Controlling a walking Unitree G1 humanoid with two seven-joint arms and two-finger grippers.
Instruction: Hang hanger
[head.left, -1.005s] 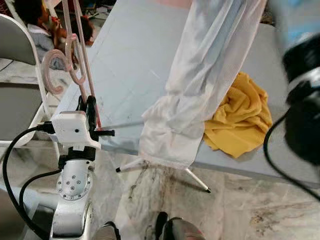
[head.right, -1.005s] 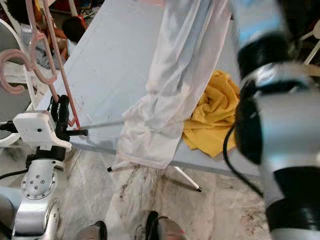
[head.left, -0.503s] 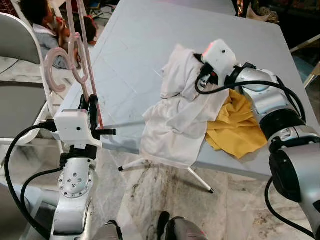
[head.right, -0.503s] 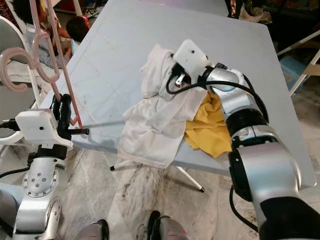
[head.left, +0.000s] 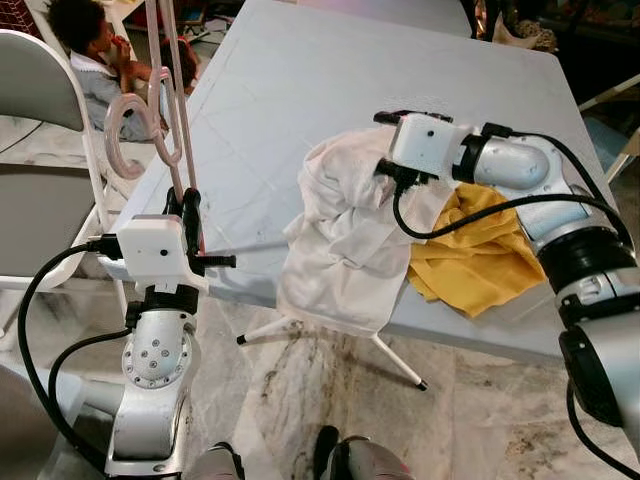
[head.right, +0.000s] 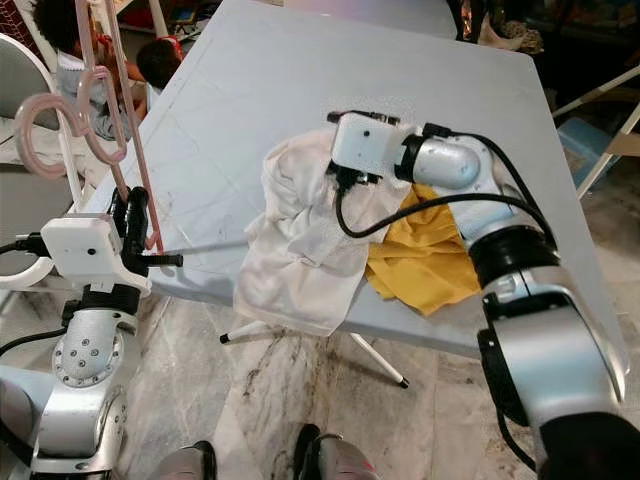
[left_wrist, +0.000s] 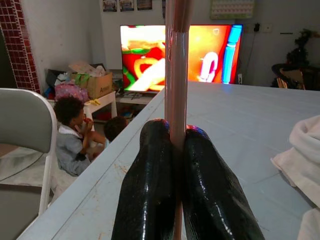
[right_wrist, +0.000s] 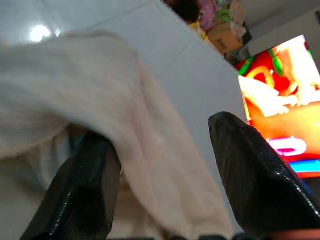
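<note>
Left gripper (left_wrist: 172, 145) at counter's (head.left: 300, 90) near-left edge, jaws clamped on pink hanger (head.left: 172, 110), held upright, hook curling above folding chair (head.left: 40, 110). Right gripper (right_wrist: 165, 165) over white garment (head.left: 335, 240), jaws wide, cloth bunched between black fingers (right_wrist: 80, 190). Garment crumpled on counter, lower part draping over front edge; yellow cloth (head.left: 475, 255) just beside, touching. Two seated people (left_wrist: 75, 132) beyond counter.

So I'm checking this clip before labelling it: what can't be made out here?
- Top of the pink hangers: cut off by the upper edge of both eye views.
- Yellow cloth: partly covered by the white cloth and the right arm.
- Right gripper: one finger partly behind a white fold in the right wrist view.
- Left gripper: shut on a hanger; the rest of the hanger runs out of frame.
</note>
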